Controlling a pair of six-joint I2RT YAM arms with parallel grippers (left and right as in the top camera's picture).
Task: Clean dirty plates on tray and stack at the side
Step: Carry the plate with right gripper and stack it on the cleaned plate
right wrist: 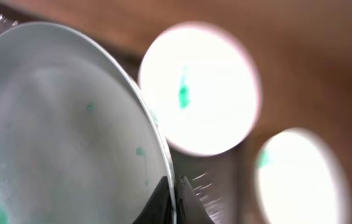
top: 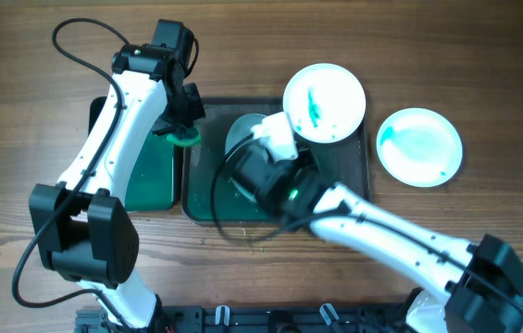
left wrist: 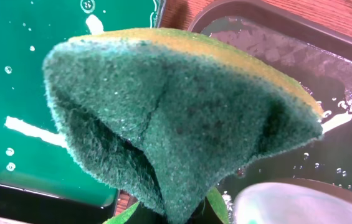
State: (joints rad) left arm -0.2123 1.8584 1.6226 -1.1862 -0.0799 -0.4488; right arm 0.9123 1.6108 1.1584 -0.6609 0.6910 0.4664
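Observation:
My left gripper is shut on a green and yellow sponge, held over the gap between the green tray and the dark tray. My right gripper is shut on the rim of a white plate with green smears, held tilted over the dark tray; this plate also shows in the overhead view. A second dirty plate rests on the dark tray's far right corner. A third plate with green smears lies on the table right of the tray.
The green tray holds water drops and white streaks. The dark tray is wet. Cables run over the wooden table by both arms.

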